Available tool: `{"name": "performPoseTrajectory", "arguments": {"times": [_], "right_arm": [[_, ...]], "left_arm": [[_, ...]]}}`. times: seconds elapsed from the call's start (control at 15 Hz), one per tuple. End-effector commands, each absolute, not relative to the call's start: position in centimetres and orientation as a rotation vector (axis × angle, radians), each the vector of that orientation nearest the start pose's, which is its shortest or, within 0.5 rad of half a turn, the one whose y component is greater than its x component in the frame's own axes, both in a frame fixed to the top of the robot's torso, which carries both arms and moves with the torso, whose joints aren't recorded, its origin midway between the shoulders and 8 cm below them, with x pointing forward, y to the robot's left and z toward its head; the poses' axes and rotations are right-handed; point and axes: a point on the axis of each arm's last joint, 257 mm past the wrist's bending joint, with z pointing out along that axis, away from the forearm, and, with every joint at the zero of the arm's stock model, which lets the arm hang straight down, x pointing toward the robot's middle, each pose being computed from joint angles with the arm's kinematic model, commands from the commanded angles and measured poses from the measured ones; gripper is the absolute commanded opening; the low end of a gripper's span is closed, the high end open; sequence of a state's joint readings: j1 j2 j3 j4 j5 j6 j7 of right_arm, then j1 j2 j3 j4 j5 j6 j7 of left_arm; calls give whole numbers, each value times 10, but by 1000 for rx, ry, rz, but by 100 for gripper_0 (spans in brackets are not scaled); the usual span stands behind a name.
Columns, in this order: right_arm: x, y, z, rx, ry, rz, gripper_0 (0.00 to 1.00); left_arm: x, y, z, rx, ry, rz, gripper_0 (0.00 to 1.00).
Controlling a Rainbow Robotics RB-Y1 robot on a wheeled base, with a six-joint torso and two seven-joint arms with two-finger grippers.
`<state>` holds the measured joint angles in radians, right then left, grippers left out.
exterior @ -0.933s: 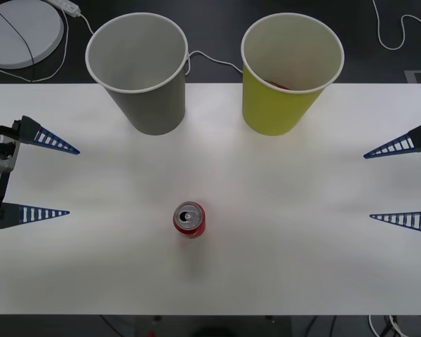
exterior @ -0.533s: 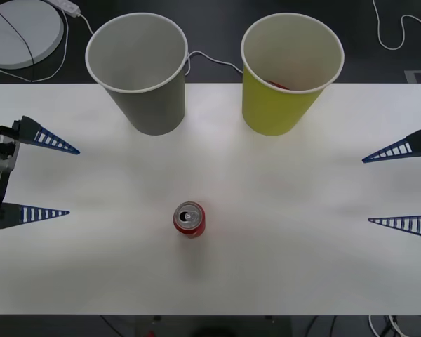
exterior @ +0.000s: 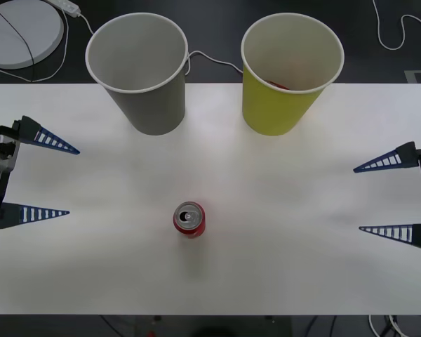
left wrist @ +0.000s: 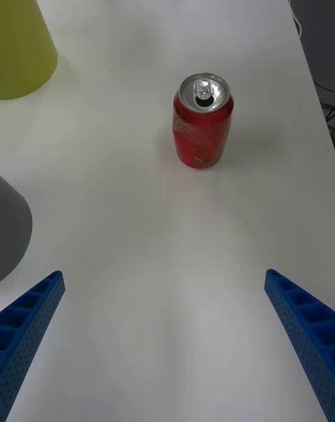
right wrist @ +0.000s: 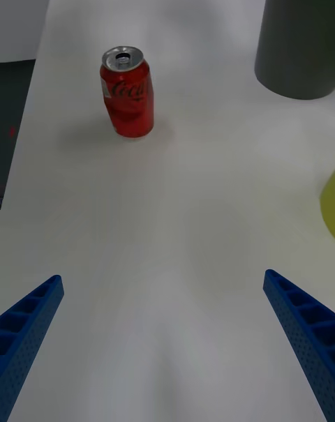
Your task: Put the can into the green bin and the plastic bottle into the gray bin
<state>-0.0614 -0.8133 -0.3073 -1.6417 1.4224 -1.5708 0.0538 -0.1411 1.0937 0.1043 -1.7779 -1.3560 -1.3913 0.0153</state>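
Note:
The red can [exterior: 189, 220] stands upright on the white table [exterior: 302, 267], front of centre; it also appears as the can [right wrist: 127, 92] and the can [left wrist: 202, 130] in the wrist views. At the back stand the gray bin [exterior: 139, 73] and, to its right, the green bin [exterior: 290, 74] with something red inside. My left gripper [exterior: 72, 181] is open at the table's left edge. My right gripper [exterior: 356, 199] is open at the right edge. Both are far from the can with nothing between their fingers. The plastic bottle is out of view.
A round white disc [exterior: 19, 31] and white cables [exterior: 396, 31] lie on the dark floor beyond the table's far edge. The gray bin's base [right wrist: 296, 38] and the green bin's base [left wrist: 21, 42] show at the wrist views' sides.
My right gripper has moved a little leftward over the table and slightly toward the front edge. The left gripper, can and bins have not moved.

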Motion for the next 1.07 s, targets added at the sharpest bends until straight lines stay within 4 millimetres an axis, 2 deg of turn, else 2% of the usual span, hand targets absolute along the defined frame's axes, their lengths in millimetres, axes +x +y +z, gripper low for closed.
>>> {"name": "performPoseTrajectory", "arguments": {"times": [0.07, 0.53, 1.07], "right_arm": [[366, -275, -198, -1592, 1476, 461, 100], [381, -238, -234, -1471, 1333, 500, 100], [388, -192, -255, -1302, 1293, 568, 100]], "left_arm": [[382, 275, -148, 1836, 1464, -253, 100], [382, 275, -148, 1836, 1464, -253, 100], [382, 275, -148, 1836, 1464, -253, 100]]}}
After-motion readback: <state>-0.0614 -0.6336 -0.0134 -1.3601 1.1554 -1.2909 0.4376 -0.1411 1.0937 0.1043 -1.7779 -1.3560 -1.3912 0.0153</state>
